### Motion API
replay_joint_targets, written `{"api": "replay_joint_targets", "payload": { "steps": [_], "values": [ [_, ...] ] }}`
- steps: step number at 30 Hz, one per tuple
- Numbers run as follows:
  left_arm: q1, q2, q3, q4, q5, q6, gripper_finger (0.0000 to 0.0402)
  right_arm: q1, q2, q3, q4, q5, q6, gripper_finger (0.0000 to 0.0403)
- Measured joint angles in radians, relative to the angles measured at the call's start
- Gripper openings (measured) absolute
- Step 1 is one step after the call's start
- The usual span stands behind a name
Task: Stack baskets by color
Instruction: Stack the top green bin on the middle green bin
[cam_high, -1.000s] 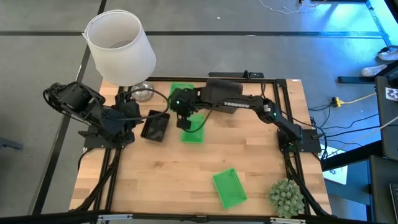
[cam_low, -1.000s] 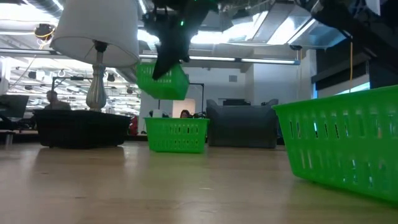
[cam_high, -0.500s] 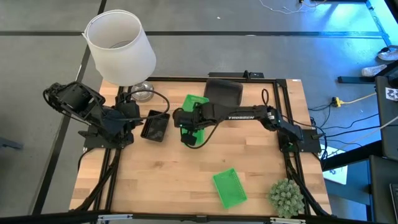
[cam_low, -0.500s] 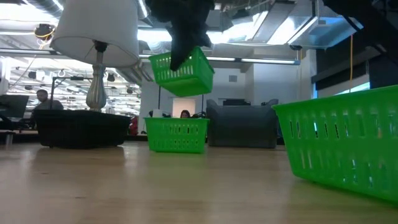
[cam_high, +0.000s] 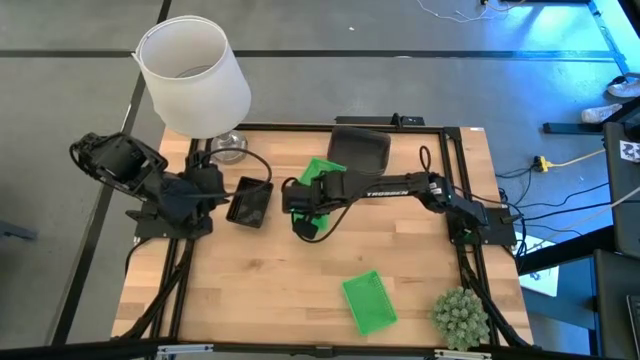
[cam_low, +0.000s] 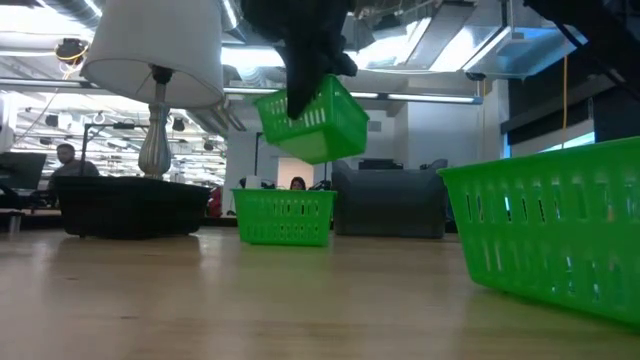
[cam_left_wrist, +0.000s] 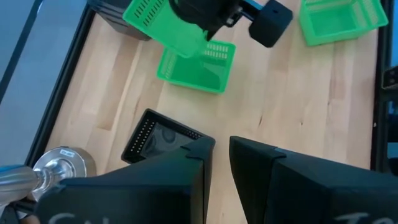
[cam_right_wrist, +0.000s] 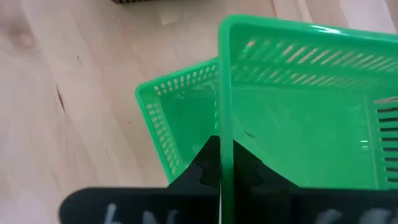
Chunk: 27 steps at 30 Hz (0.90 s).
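While the lettering on the right arm reads TROSSEN, the pale wooden counter (cam_high: 260, 290) sits in an open office with ceiling lights. From the left: a white lampshade (cam_high: 193, 75), the left end effector (cam_high: 212, 186) parted beside the black basket (cam_high: 250, 202), empty. At centre the right end effector (cam_high: 300, 195) pinches a tilted green basket's (cam_low: 312, 120) rim, above another green basket (cam_low: 284, 217). A smoky grey basket (cam_high: 359, 148) stands behind; a third green basket (cam_high: 369, 302) near the plant ball (cam_high: 460, 316).

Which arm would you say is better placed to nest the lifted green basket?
The right: its claw grips the lifted green basket above the green basket on the table; the left claw sits by the black basket.
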Motion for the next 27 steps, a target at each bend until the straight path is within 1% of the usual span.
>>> {"api": "replay_joint_targets", "payload": {
  "steps": [2, 4, 8, 14, 16, 18, 23, 25, 27],
  "values": [
    [-0.015, 0.000, 0.000, 0.000, 0.000, 0.000, 0.0047, 0.002, 0.008, 0.000, 0.005, 0.000, -0.007, 0.0000],
    [-0.030, 0.000, 0.000, 0.000, 0.000, 0.000, 0.0047, 0.006, 0.010, 0.000, 0.011, 0.000, -0.054, 0.0000],
    [-0.048, 0.000, 0.000, 0.000, 0.000, -0.001, 0.0047, 0.014, 0.017, 0.000, 0.031, -0.043, -0.139, 0.0000],
    [-0.054, 0.000, 0.000, 0.000, -0.001, -0.004, 0.0047, 0.016, 0.027, 0.000, 0.038, -0.072, -0.258, 0.0000],
    [-0.054, 0.000, 0.000, 0.000, -0.001, -0.004, 0.0047, 0.016, 0.038, 0.000, 0.045, -0.076, -0.263, 0.0000],
    [-0.053, 0.000, 0.000, 0.000, -0.001, -0.004, 0.0047, 0.015, 0.046, -0.001, 0.044, -0.111, -0.263, 0.0000],
    [-0.053, -0.001, 0.000, 0.000, -0.002, -0.006, 0.0047, 0.016, 0.076, 0.000, 0.078, -0.125, -0.293, 0.0000],
    [-0.053, 0.000, 0.000, 0.000, -0.002, -0.006, 0.0047, 0.012, 0.084, 0.000, 0.078, -0.168, -0.289, 0.0000],
    [-0.053, 0.000, 0.000, 0.000, -0.009, -0.006, 0.0047, 0.012, 0.093, 0.000, 0.081, -0.176, -0.292, 0.0000]
  ]
}}
